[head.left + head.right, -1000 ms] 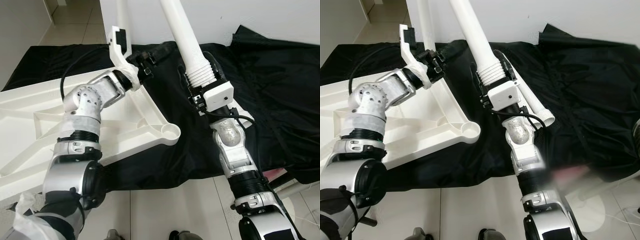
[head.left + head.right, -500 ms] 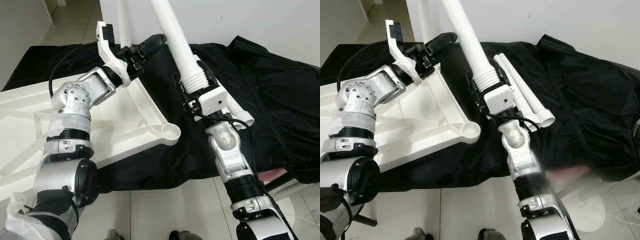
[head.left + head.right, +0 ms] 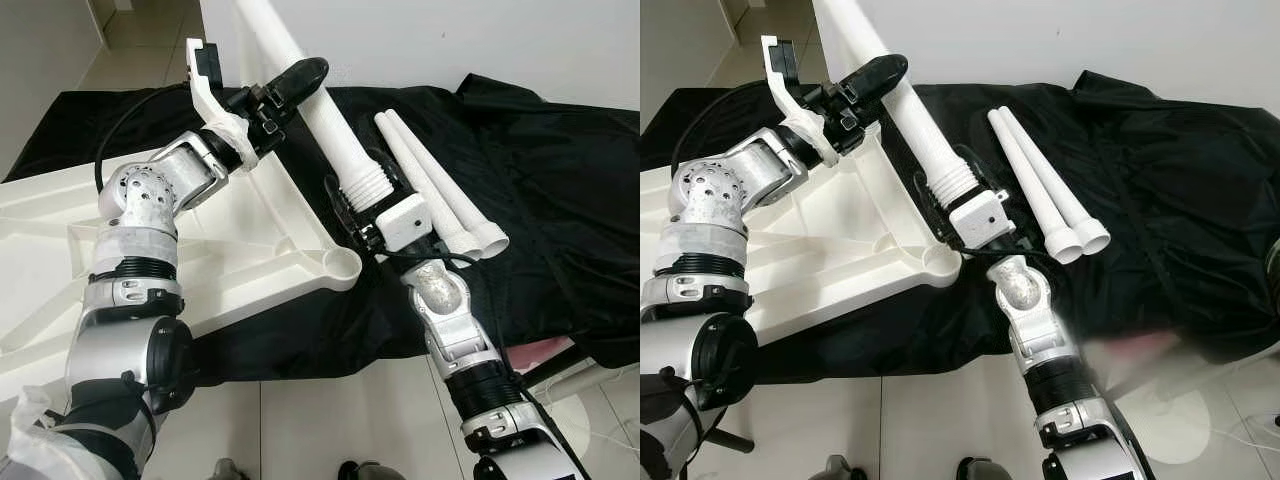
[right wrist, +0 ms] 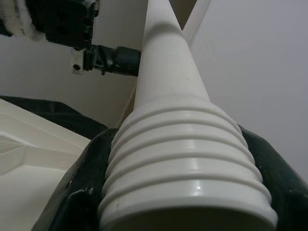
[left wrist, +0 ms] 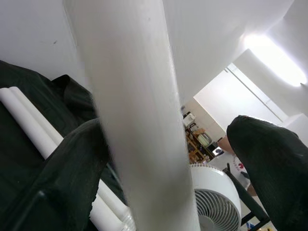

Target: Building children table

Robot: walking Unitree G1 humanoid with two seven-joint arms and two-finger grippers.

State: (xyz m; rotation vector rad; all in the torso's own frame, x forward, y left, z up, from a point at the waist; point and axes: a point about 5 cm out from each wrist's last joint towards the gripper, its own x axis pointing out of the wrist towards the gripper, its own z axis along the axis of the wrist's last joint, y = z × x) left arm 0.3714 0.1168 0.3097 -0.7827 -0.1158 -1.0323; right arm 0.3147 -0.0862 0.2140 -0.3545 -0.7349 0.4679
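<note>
Now your right hand [image 3: 362, 195] is clamped around the ribbed end of the white leg [image 3: 320, 112], tilted above the upturned tabletop [image 3: 250, 250]. Your left hand [image 3: 290, 80] touches the leg higher up, fingers parted around it. Two spare legs [image 3: 440, 190] lie on the black cloth [image 3: 560, 200].

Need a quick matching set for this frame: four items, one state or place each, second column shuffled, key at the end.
Items:
1. long white plastic table leg with ribbed end
2. two spare white plastic tube legs
3. white plastic tabletop lying underside up
4. black cloth

States:
A. spread beneath the parts
B. held at its ribbed end by the right gripper
C. lying side by side on the cloth
D. round corner socket empty

Pairs: 1-B, 2-C, 3-D, 4-A
</note>
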